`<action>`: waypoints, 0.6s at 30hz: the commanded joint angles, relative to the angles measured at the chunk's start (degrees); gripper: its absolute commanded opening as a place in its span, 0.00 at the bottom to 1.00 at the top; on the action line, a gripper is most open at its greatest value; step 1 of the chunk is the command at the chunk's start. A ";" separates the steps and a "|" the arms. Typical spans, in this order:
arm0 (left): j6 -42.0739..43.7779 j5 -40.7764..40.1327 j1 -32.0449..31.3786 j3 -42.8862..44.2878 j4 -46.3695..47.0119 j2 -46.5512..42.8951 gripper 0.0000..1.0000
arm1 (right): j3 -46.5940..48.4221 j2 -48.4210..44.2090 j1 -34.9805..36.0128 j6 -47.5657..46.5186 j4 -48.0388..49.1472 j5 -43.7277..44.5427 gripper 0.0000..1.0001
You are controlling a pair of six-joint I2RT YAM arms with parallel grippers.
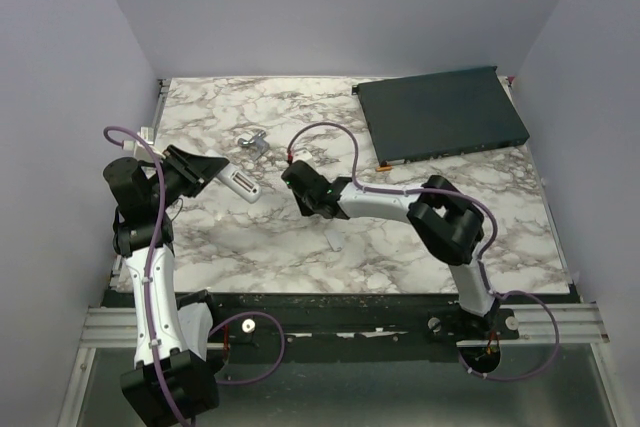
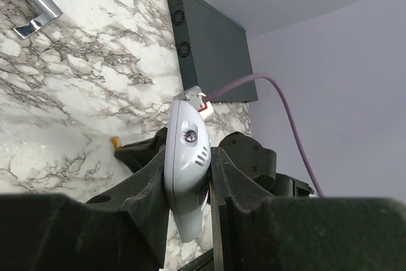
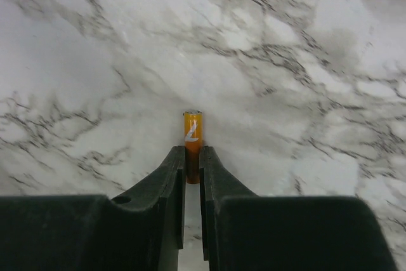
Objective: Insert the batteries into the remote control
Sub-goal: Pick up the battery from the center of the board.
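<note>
Your left gripper [image 2: 188, 160] has its fingers clamped on the slim white plastic remote control [image 2: 186, 138], squeezing its narrow sides near one end. The rest of the handset sticks out past the fingertips, over the left part of the white marble-patterned table [image 1: 400, 237].

Your right gripper [image 3: 192, 157] is nearly closed and pinches the small orange-copper cylindrical battery [image 3: 192, 132] by one end; the other end pokes out beyond the tips. From overhead that battery is hidden under the gripper, which sits mid-table just right of the remote.

There is open marble in front of both grippers. The large dark flat rectangular box [image 1: 442, 114] fills the far right corner, well apart. A small shiny metal bracket [image 1: 252, 141] lies just beyond the remote. A tiny pale grey plastic piece [image 1: 333, 239] lies near the right forearm, on the near side.

The left wrist view shows the remote's screw and vent slots. Its display and battery recess face away there. You cannot tell whether the battery touches the table.
</note>
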 commanded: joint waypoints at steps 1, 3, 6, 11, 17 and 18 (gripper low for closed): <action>0.11 1.83 0.49 1.24 3.14 0.01 0.00 | -9.21 -5.57 -4.32 -1.62 -7.96 -0.88 0.01; 0.19 2.58 0.22 1.29 3.91 0.21 0.00 | -12.56 -9.16 -5.73 -1.52 -7.60 -0.09 0.01; 0.93 3.96 -1.75 1.92 4.41 1.16 0.00 | -16.92 -15.31 -7.40 -1.50 -6.52 1.61 0.01; 1.86 7.24 -9.21 2.29 10.65 1.98 0.00 | -23.99 -25.27 -9.32 -2.33 -2.81 3.13 0.01; -2.95 14.83 -15.73 -1.56 28.96 2.06 0.00 | -34.22 -39.37 -9.51 -3.38 5.60 0.42 0.01; -3.77 15.56 -16.90 -2.06 31.94 2.23 0.00 | -36.03 -41.37 -9.51 -3.50 7.07 -0.36 0.01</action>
